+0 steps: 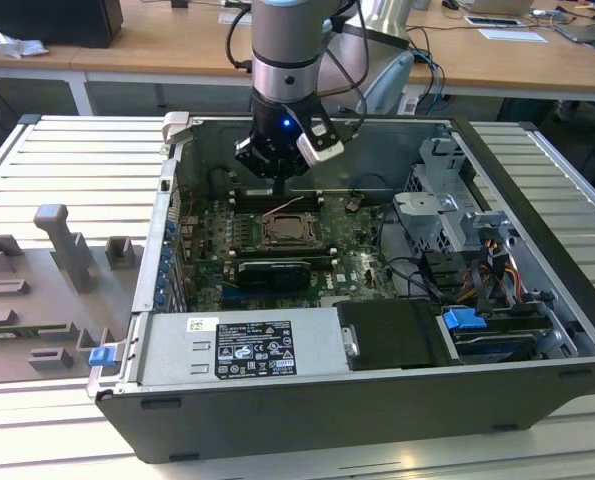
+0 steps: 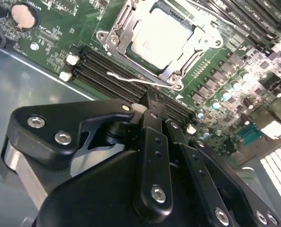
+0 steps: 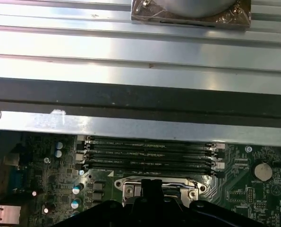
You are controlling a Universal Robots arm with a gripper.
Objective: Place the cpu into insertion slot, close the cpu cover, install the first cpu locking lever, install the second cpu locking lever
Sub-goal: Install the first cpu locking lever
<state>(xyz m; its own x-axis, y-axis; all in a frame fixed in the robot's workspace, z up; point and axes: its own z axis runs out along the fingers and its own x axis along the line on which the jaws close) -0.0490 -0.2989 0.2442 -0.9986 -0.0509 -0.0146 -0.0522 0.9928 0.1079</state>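
Overhead, gripper (image 1: 280, 180) hanging inside open computer case (image 1: 537, 300), just above far edge of insertion slot (image 1: 288, 232) in exterior view. Fingers (image 2: 152, 106) pressed together into a narrow black point, nothing between them, tip over the memory slots (image 2: 112, 71) right beside the socket in second wrist view.

Cpu (image 2: 160, 39) lying flat in the socket, pale metal face up. Cpu cover (image 2: 123, 35) down around it, silver frame bordering the chip on all visible sides. Thin locking lever (image 2: 131, 79) of bare wire running along the socket edge nearest the fingers, slightly raised off the board; whether latched, cannot tell.

Around the socket: green motherboard (image 2: 60, 47), round coin battery (image 2: 25, 16) toward one corner, rows of small capacitors (image 2: 234, 85) on the other side. First wrist view: four memory slots (image 3: 147, 153) in a row between socket and case wall, socket frame (image 3: 159, 187) partly hidden behind gripper body.

Exterior view again: long black graphics card (image 1: 272, 272) just in front of socket, power supply (image 1: 237, 345) with labelled top along near side, drive cage (image 1: 447, 215) and loose cables (image 1: 417, 275) toward the exterior view's right. Grey fixture tray (image 1: 47, 290) outside the case on the exterior view's left. Arm cabling trailing behind wrist, well clear of board.
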